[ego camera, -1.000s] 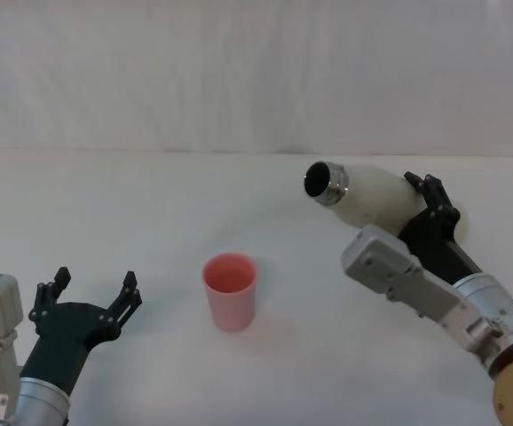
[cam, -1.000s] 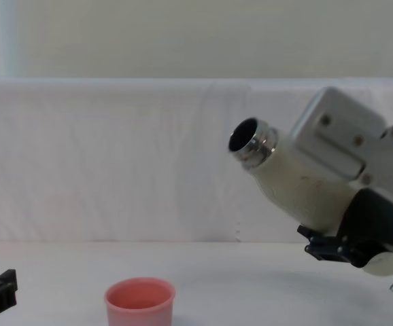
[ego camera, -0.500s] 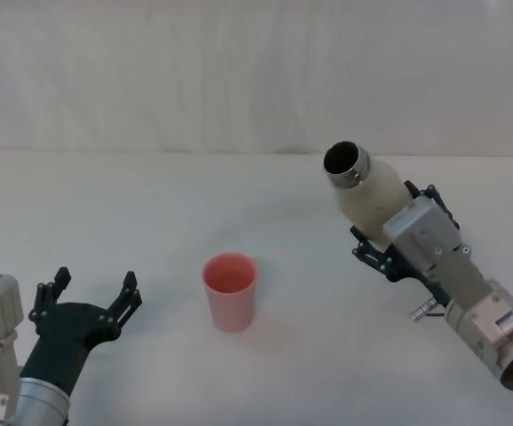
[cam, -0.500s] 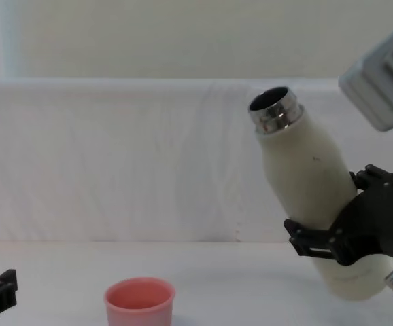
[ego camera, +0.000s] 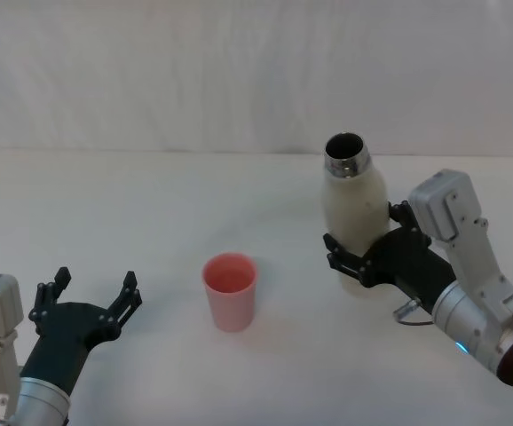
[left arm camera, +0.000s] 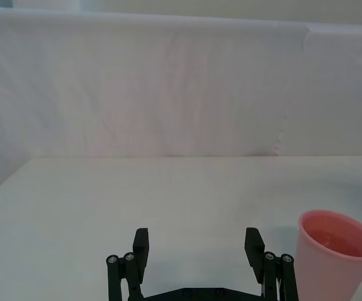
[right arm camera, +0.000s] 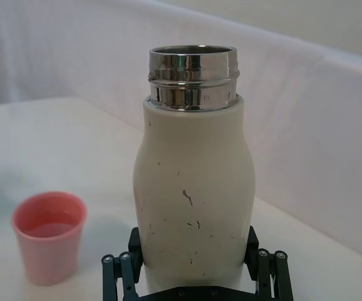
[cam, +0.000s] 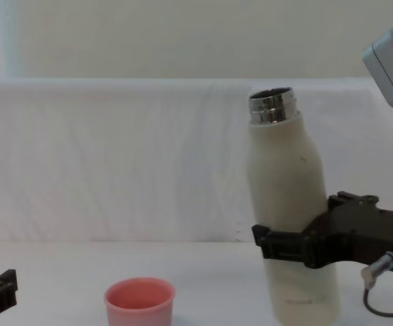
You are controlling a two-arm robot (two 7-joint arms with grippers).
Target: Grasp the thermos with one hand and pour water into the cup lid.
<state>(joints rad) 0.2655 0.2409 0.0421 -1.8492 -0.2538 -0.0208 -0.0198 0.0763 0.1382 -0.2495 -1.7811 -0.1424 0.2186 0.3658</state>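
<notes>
while the right gripper [ego camera: 363, 253] clamps its fingers on the lower body of the thermos [ego camera: 354, 209], the bottle is held slightly tilted above the white table [ego camera: 168, 204], its steel neck open at the top. to its left, well apart, sits the pink cup lid [ego camera: 231, 291] with a little water inside. near the table's front left edge the left gripper [ego camera: 88, 300] rests, fingers spread apart, holding nothing.

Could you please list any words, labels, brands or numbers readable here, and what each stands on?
None can be read.
The thermos, held by the right gripper, bears dark scuff marks, no lettering.
The cup lid is plain.
The left gripper carries no label.
</notes>
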